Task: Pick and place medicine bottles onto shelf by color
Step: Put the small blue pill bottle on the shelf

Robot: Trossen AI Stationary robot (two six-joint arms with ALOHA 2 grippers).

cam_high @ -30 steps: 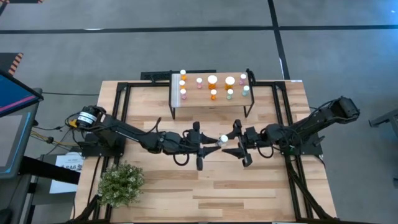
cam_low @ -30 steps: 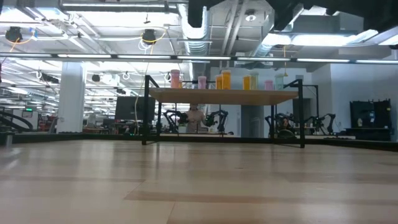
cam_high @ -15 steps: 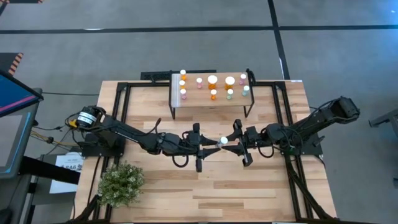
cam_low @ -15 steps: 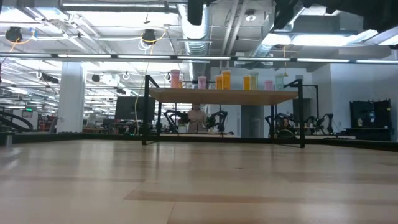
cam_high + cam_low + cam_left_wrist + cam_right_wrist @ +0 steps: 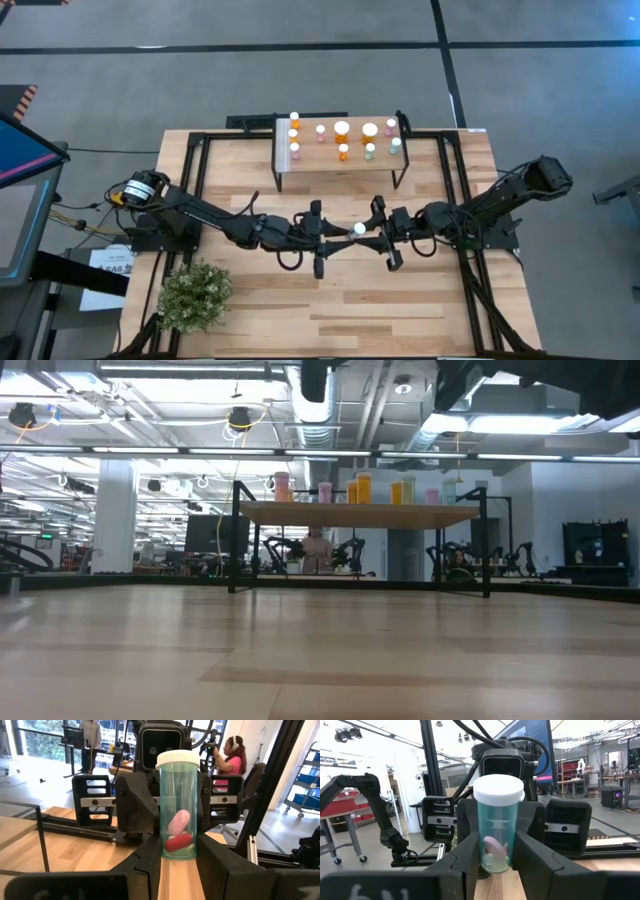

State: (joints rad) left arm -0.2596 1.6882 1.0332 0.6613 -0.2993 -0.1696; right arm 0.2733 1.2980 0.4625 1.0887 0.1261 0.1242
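A pale green medicine bottle (image 5: 359, 228) with a white cap stands upright in mid-air over the table's middle, with pink and red pills inside. My left gripper (image 5: 346, 236) reaches it from the table's left and my right gripper (image 5: 371, 233) from the right; both are shut on it, tip to tip. The shelf (image 5: 340, 160) stands near the far edge on thin black legs. Several orange, pink and green bottles (image 5: 342, 128) stand on its plank top. In the low view the shelf (image 5: 360, 513) shows, but the held bottle does not. My left gripper pinches the bottle's lower body (image 5: 167, 851) between its two fingers (image 5: 145, 865). They lie level, coming from the table's left. The bottle stands upright, cap up, lifted clear of the table. My right gripper pinches the same bottle's lower body (image 5: 487, 860) between its two fingers (image 5: 530, 860), level, from the table's right and facing my left gripper. The white cap (image 5: 498, 788) stands above both pairs of fingers.
A small green plant (image 5: 195, 295) sits at the table's near left corner. Black frame rails (image 5: 470, 290) run along both table sides. Bare wood (image 5: 350, 310) lies between the grippers and the near edge. People stand in the room beyond.
My right gripper has moved toward the table's left and closed in on the bottle that my left gripper holds up. The bottle and my left gripper have barely shifted.
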